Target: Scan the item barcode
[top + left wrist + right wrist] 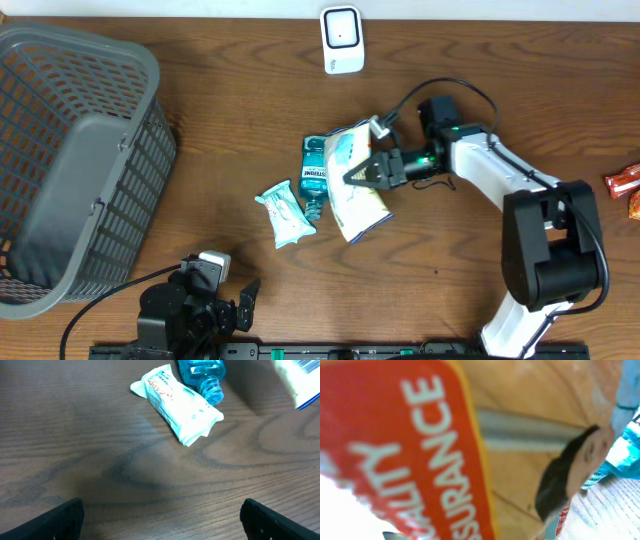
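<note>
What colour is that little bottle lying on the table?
Clear blue bottle, seen best from the left wrist view.

The bag (445, 435) fills my right wrist view, blurred and cropped on every side — it hides my right gripper (360, 175) there. The blue bottle (202, 375) is cut by the top edge — the basket (100, 38) by the left.

On my feed the right arm (500, 170) has white shells between bulky black joints, a small green light (432, 157) near the wrist and a black cable (445, 88) arching over it. The left arm (185, 312) is all black with a white block (212, 266) on top; the left claw (165, 522) has blunt black fingers (60, 522).
</note>
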Controlling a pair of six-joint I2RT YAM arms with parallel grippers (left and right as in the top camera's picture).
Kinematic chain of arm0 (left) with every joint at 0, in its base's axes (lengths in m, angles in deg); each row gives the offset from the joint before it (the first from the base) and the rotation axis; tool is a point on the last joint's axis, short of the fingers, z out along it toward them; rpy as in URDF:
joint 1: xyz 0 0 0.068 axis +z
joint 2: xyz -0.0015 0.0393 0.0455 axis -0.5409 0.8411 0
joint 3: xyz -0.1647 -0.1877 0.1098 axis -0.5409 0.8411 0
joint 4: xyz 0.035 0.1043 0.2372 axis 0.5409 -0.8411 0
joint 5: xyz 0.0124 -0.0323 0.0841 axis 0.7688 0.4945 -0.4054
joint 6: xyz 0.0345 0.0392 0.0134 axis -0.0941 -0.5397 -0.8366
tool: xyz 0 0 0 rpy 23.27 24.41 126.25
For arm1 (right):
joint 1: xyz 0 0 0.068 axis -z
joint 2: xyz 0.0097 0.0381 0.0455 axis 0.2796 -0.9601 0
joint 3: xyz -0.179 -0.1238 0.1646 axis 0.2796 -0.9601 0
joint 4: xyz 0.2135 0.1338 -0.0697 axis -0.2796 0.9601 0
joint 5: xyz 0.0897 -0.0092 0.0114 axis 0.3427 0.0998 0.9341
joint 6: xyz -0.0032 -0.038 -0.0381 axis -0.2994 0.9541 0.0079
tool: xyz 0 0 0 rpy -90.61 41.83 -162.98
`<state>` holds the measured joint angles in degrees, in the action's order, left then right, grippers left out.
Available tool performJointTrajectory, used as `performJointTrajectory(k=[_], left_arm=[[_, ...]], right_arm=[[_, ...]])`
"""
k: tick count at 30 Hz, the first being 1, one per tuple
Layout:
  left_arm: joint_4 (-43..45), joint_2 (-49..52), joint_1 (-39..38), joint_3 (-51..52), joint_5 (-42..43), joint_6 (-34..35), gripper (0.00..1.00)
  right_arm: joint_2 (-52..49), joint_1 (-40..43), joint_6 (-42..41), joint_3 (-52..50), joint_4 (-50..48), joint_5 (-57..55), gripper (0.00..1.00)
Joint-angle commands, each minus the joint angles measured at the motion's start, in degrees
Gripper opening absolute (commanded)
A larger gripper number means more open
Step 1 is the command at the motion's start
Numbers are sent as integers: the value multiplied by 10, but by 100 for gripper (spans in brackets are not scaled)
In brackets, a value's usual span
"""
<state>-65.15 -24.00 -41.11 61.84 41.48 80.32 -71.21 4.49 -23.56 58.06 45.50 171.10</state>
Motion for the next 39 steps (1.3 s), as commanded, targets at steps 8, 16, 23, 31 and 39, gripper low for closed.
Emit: performJointTrajectory(k=[8, 16, 23, 31, 39], left_arm=[[-7, -2, 0, -1, 3, 1, 99], [-7, -2, 0, -1, 3, 1, 99], [-7, -2, 0, -1, 3, 1, 99], [-7, -2, 0, -1, 3, 1, 99], [-7, -2, 0, -1, 3, 1, 99]], right_arm=[[0, 11, 66, -13, -32, -47, 1], [0, 0, 9, -42, -35, -281, 18], [0, 2, -56, -42, -34, -425, 21], [1, 6, -134, -40, -18, -565, 40], [5, 50, -133, -7, 36, -566, 42]])
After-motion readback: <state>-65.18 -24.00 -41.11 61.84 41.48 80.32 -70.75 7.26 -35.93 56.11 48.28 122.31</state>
